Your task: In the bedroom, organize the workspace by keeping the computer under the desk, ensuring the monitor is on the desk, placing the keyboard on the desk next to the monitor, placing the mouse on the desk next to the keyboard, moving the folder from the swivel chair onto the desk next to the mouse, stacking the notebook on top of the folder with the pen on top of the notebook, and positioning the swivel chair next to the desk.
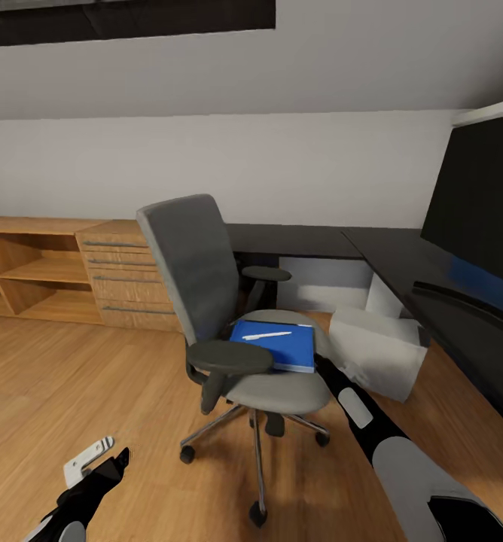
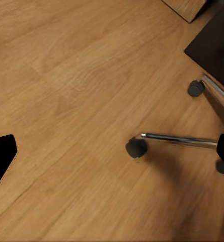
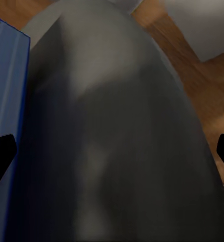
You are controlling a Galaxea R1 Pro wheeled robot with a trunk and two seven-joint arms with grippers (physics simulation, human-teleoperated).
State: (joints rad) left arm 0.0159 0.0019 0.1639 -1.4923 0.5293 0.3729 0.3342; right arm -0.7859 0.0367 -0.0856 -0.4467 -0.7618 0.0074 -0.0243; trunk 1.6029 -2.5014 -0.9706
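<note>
1. Plainly, the right tool (image 3: 112, 151) was the nearer one: in the head view the right arm reached forward to the front edge of the chair (image 1: 206, 301) seat, ending just beside the notebook (image 1: 278, 345)
2. From that tool the notebook lay slightly ahead and toward the robot's left, flat on the seat, its long edge running roughly across the seat toward the backrest
3. In the right wrist view the two dark fingertips (image 3: 2, 151) stood wide apart at the picture's edges, with nothing between them but the grey seat cushion; the notebook's blue edge (image 3: 11, 101) ran just beside one fingertip, not between the pair
4. The left tool (image 1: 101, 459) hung low over the wooden floor (image 1: 93, 376), well apart from the chair's seat; in its wrist view the fingertips (image 2: 1, 156) were spread, with nothing held, looking at the chair's chrome legs and castors (image 2: 136, 147)
5. The notebook looked bright blue with a plain cover, and the pen (image 1: 266, 336), slim and white, lay on top of it along its length
6. No grey folder could be made out under the notebook; I cannot tell whether it lay there
7. The table (image 1: 402, 263) with its black top stood to the robot's right, carrying the monitor (image 1: 481, 203), with the pale computer (image 1: 376, 350) case on the floor beneath it
</note>
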